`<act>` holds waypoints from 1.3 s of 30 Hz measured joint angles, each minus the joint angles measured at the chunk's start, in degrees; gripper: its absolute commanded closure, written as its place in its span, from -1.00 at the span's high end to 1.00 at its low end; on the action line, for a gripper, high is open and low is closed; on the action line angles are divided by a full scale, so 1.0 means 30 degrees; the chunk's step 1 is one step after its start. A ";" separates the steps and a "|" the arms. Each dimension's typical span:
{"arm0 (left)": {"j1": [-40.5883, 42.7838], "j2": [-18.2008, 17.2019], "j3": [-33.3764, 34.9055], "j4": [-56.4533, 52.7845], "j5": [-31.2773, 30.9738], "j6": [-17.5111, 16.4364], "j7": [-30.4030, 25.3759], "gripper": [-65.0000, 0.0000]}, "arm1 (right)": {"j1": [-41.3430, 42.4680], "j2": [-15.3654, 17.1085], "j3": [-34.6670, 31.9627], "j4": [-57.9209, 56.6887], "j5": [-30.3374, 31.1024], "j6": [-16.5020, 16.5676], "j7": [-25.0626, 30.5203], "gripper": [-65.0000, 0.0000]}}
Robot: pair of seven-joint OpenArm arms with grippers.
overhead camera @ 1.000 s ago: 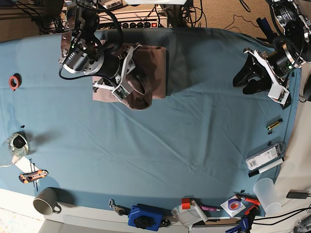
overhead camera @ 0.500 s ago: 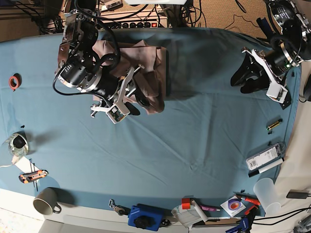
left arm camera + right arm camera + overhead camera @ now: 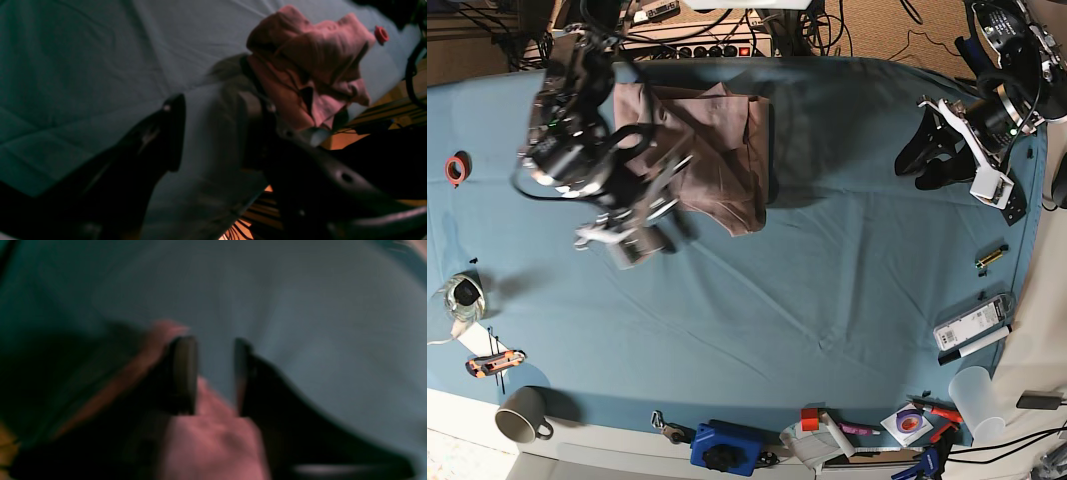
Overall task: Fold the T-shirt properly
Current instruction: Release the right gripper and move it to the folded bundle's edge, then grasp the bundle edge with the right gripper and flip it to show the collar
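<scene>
The cloth (image 3: 827, 270) is covering the whole table, teal-blue and lightly creased. The T-shirt (image 3: 717, 150) is lying on it toward the far left, bunched into a rough, wrinkled rectangle with one loose lobe hanging toward the near side; in the left wrist view the T-shirt (image 3: 310, 63) is showing as a rumpled pink heap well beyond the fingers. The right arm (image 3: 572, 140) is hanging over the left part of the cloth, blurred, with the right gripper (image 3: 632, 230) sitting just near-left of the shirt; in its own view the right gripper (image 3: 211, 373) is showing its two dark fingers parted with bare cloth between them, holding nothing, while pink fabric is filling the near part of that frame. The left gripper (image 3: 937, 160) is hovering over the far right of the cloth, well apart from the shirt; in its wrist view the left gripper (image 3: 210, 130) is standing partly open and empty. Along the near edge, a mug (image 3: 522, 415) is sitting at the left and a blue box (image 3: 725, 446) near the middle; a red tape roll (image 3: 457, 168) is lying at the left edge.
</scene>
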 measured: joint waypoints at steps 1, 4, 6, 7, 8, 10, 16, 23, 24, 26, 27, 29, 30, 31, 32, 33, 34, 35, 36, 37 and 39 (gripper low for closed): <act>0.0000 0.0007 0.0000 0.0000 0.0000 0.0000 0.0007 -0.28 | 0.0007 -0.0007 0.0794 0.0007 -0.0066 0.0000 0.0007 -1.00; 0.0000 0.0000 0.0000 0.0000 0.0007 0.0000 0.0007 -0.28 | 0.0000 0.0015 0.3009 0.0000 -0.0124 0.0000 0.0466 -1.00; 0.0000 0.0000 0.0000 0.0000 0.0000 0.0000 0.0000 -0.28 | -0.0007 0.0270 0.3927 0.0000 -0.0168 -0.0175 0.0503 -1.00; 0.0000 0.0000 0.0000 0.0000 0.0007 0.0000 0.0000 -0.28 | -0.0007 0.0474 0.4167 -0.0029 -0.0175 -0.0452 0.0503 -1.00; 0.0000 0.0000 0.0000 0.0000 0.0000 0.0000 0.0000 -0.28 | 0.0000 0.0721 0.4248 -0.0233 -0.0335 -0.0503 0.0597 -1.00; 0.0000 -0.0007 0.0000 0.0000 0.0007 0.0000 0.0000 -0.28 | 0.0044 0.1326 0.4095 -0.1435 -0.0772 -0.0882 0.0750 -1.00; 0.0000 0.0000 0.0000 0.0000 0.0007 0.0000 -0.0087 -0.28 | -0.0102 0.2572 0.2659 -0.4823 0.1129 -0.0860 -0.3337 -1.00; -0.0007 0.0102 0.0000 0.0000 0.0517 0.0000 -0.0495 -0.28 | -0.0073 0.3133 0.2164 -0.4364 0.5916 -0.0066 -0.4787 -1.00; -0.0007 0.0109 0.0000 0.0000 0.0743 0.0000 -0.0503 -0.28 | -0.0182 0.3184 0.2171 -0.4357 0.6375 -0.0058 -0.4772 -1.00; -0.0007 0.0211 0.0000 0.0000 0.0714 0.0000 -0.0641 -0.28 | -0.0612 0.3213 0.2164 -0.4357 0.7803 -0.0058 -0.4787 -1.00; -0.0015 0.0277 0.0000 0.0000 0.0707 0.0000 -0.0678 -0.28 | -0.0954 0.3213 0.2149 -0.4357 0.8633 -0.0058 -0.4779 -1.00; -0.0007 0.0423 -0.0007 0.0000 0.0721 0.0000 -0.0867 -0.28 | -0.1537 0.3169 0.2149 -0.4357 1.0236 -0.0073 -0.4830 -1.00; -0.0007 0.0539 0.0000 0.0000 0.0721 0.0000 -0.0874 -0.28 | -0.1763 0.3177 0.2157 -0.4357 1.1351 -0.0066 -0.4896 -1.00; -0.0015 0.0692 0.0000 0.0000 0.0714 0.0000 -0.0867 -0.28 | -0.1945 0.3184 0.2157 -0.4357 1.2699 -0.0073 -0.4925 -1.00; -0.0007 0.0750 0.0000 0.0000 0.0714 0.0000 -0.0867 -0.28 | -0.2047 0.3169 0.2149 -0.4357 1.3908 -0.0066 -0.4911 -1.00; -0.0007 0.0780 0.0000 0.0000 0.0714 0.0000 -0.0867 -0.28 | -0.2098 0.3169 0.2149 -0.4357 1.4914 -0.0066 -0.4903 -1.00; -0.0007 0.0772 0.0000 0.0000 0.0721 0.0000 -0.0867 -0.28 | -0.2127 0.3177 0.2157 -0.4350 1.5679 -0.0058 -0.4852 -1.00; -0.0015 0.0772 0.0000 0.0000 0.0714 0.0000 -0.0874 -0.28 | -0.2142 0.3177 0.2157 -0.4350 1.6087 -0.0058 -0.4852 -1.00; -0.0007 0.0772 0.0000 0.0000 0.0721 0.0000 -0.0867 -0.28 | -0.2186 0.3169 0.2149 -0.4350 1.6327 -0.0058 -0.4852 -1.00; -0.0007 0.0780 0.0000 0.0000 0.0721 0.0000 -0.0867 -0.28 | -0.2251 0.3184 0.2149 -0.4350 1.6364 -0.0066 -0.4852 -1.00; -0.0015 0.0772 0.0000 0.0000 0.0721 0.0000 -0.0867 -0.28 | -0.2455 0.3504 0.1953 -0.4357 1.6291 -0.0066 -0.4874 -1.00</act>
